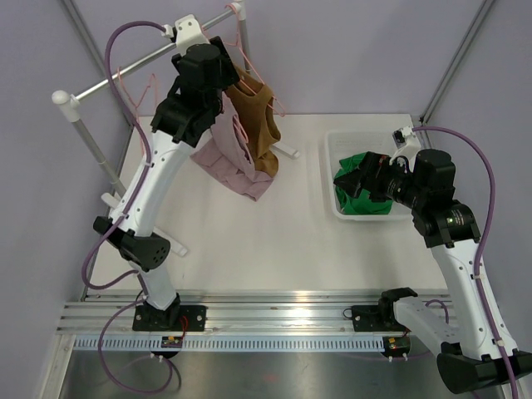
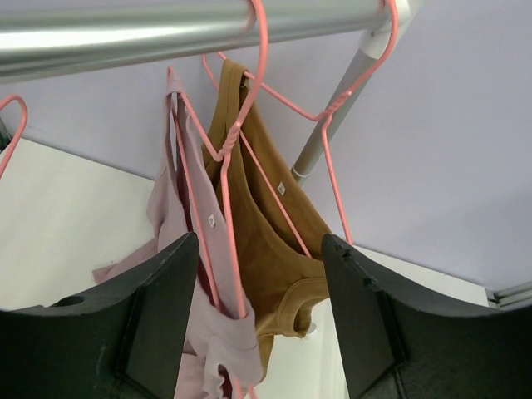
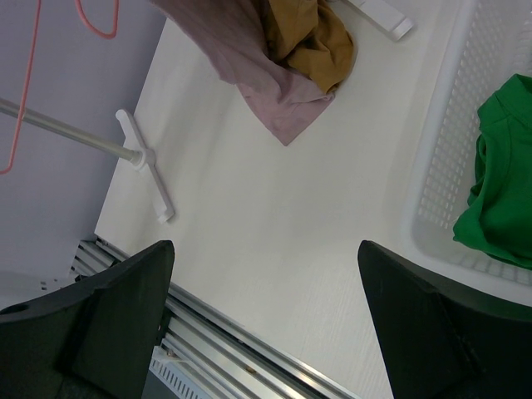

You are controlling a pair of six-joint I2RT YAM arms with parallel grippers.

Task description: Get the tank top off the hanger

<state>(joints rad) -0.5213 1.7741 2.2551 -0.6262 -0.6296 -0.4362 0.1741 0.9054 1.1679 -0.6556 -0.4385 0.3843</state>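
Rail: we note bare metal, smooth, with a dull silver sheen.
Hanger: thin wire with a pink coating, smooth and slightly glossy.
Brown tank top: matt knit cloth (edges bound with a stitched band).
Pink tank top: we read soft, matt cloth.
Basket: white plastic with a perforated wall.
Table: matt off-white top with a faint grain.
Left gripper: matt black plastic.

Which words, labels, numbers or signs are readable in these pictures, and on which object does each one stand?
No text can be read in any view.
Left white tag, beside the pink tank top: too small to read.
Right white tag, beside the brown tank top: too small to read.
Basket and green garment: no marking visible.
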